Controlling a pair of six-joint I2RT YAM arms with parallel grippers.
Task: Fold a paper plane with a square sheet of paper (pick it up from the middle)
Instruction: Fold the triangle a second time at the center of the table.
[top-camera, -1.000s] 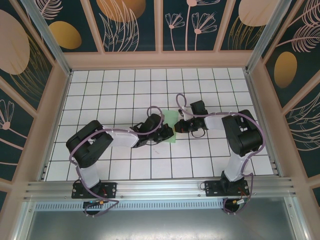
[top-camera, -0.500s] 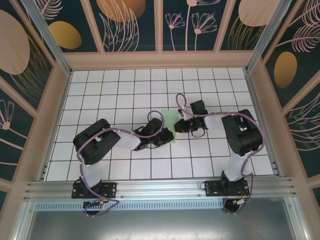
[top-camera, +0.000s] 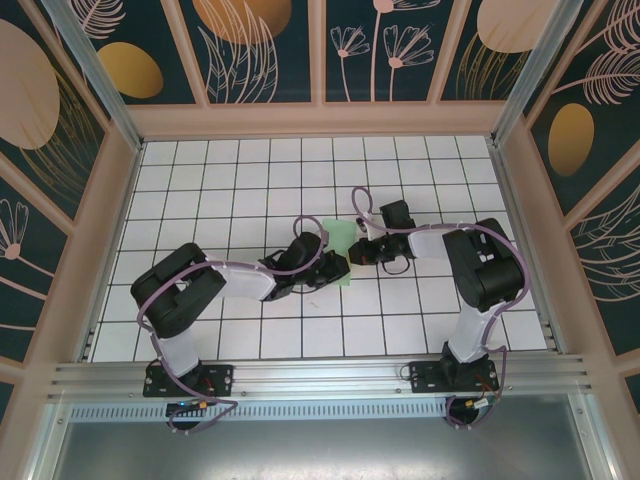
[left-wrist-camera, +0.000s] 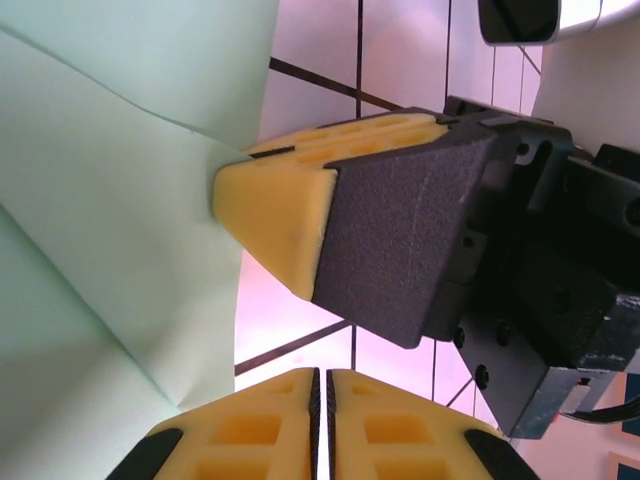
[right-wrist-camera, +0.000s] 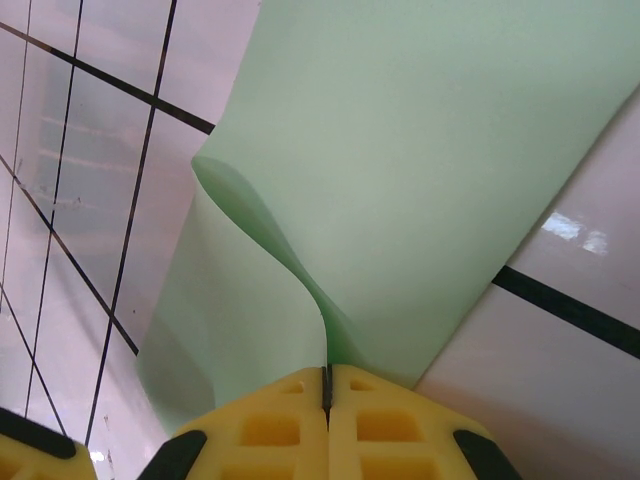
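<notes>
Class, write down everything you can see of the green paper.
The paper is thin, pale mint green, plain and unmarked. It lies partly on the white gridded table, with one flap bowed up in a soft curve; the left wrist view shows fold lines across it. The right gripper has its jaws shut on the raised edge. The left gripper is shut close beside the sheet; whether it touches cannot be told.

black-and-white left arm (top-camera: 240, 275) and right arm (top-camera: 440, 241), lilac cables (top-camera: 357, 203)
left tool (left-wrist-camera: 320, 385) and right tool (right-wrist-camera: 327, 385): yellow ribbed pads (right-wrist-camera: 270, 430), grainy black housing (left-wrist-camera: 400, 240), small screws (left-wrist-camera: 478, 376)
</notes>
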